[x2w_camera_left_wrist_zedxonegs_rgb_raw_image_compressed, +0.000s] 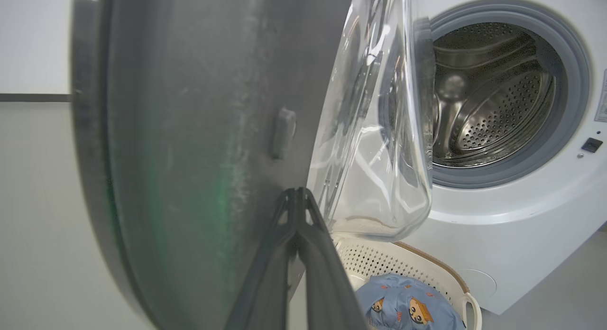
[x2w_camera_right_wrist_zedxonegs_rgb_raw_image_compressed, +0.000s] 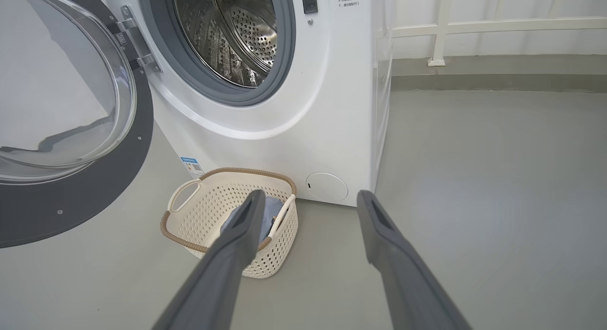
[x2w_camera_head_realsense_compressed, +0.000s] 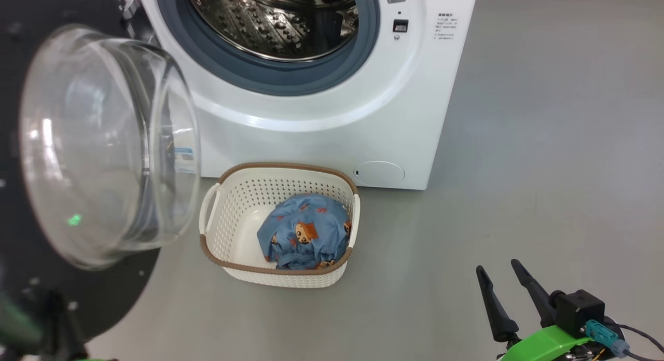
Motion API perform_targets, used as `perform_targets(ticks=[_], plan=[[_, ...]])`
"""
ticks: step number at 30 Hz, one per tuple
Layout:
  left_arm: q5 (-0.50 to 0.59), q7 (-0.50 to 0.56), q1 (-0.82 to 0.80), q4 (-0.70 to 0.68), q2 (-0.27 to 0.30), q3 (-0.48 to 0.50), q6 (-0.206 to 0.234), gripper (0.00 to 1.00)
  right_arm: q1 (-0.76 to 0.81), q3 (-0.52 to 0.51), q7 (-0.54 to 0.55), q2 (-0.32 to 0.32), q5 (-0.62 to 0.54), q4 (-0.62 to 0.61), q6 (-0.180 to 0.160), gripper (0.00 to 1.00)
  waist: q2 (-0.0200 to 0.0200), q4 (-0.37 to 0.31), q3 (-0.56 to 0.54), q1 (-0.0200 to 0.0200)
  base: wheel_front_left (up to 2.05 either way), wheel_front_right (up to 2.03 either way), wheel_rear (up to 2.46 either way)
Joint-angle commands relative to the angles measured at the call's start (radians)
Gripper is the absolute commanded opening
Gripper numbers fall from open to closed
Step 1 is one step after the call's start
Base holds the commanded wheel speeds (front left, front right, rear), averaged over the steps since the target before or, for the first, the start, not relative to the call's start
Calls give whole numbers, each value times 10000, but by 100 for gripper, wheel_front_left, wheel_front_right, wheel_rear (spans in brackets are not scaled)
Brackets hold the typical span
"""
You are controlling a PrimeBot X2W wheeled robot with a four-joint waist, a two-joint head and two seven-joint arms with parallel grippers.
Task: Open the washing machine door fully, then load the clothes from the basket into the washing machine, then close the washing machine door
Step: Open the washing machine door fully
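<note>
1. Head view – the washing machine (x2w_camera_head_realsense_compressed: 332, 117) stands on the grey floor (x2w_camera_head_realsense_compressed: 519, 169) with its drum (x2w_camera_head_realsense_compressed: 280, 24) exposed. The washing machine door (x2w_camera_head_realsense_compressed: 104, 143) is swung open to the left, its clear glass bowl bulging toward the camera. The basket (x2w_camera_head_realsense_compressed: 280, 278) sits on the floor just in front of the machine, below the opening. The clothes (x2w_camera_head_realsense_compressed: 306, 231) lie bunched in its right half, blue with orange bears. The right gripper (x2w_camera_head_realsense_compressed: 497, 265) is at the lower right, well apart from the basket, fingers spread and holding nothing.
2. Left wrist view – the left gripper (x2w_camera_left_wrist_zedxonegs_rgb_raw_image_compressed: 296, 192) has its fingers pressed together, with nothing between them. Their tips lie over the door's dark rim, just beside the glass bowl; whether they touch it I cannot tell.
3. Right wrist view – the two spread fingers frame the round cap (x2w_camera_right_wrist_zedxonegs_rgb_raw_image_compressed: 326, 187) low on the machine's front. The door hangs from its metal hinge (x2w_camera_right_wrist_zedxonegs_rgb_raw_image_compressed: 135, 41) at the upper left.
</note>
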Motion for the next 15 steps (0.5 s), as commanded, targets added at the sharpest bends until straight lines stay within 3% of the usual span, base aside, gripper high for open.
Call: perform_targets(ticks=[1, 15], plan=[[-189, -51, -539, -28, 459, 825, 270, 0, -140, 261, -120, -112, -24, -245, 62, 100, 0, -52, 90, 0, 0, 0, 0], [-569, -51, -1771, 1023, 1017, 2711, -29, 0, -310, 203, -120, -341, 24, -302, 62, 100, 0, -153, 574, 0, 0, 0, 0]])
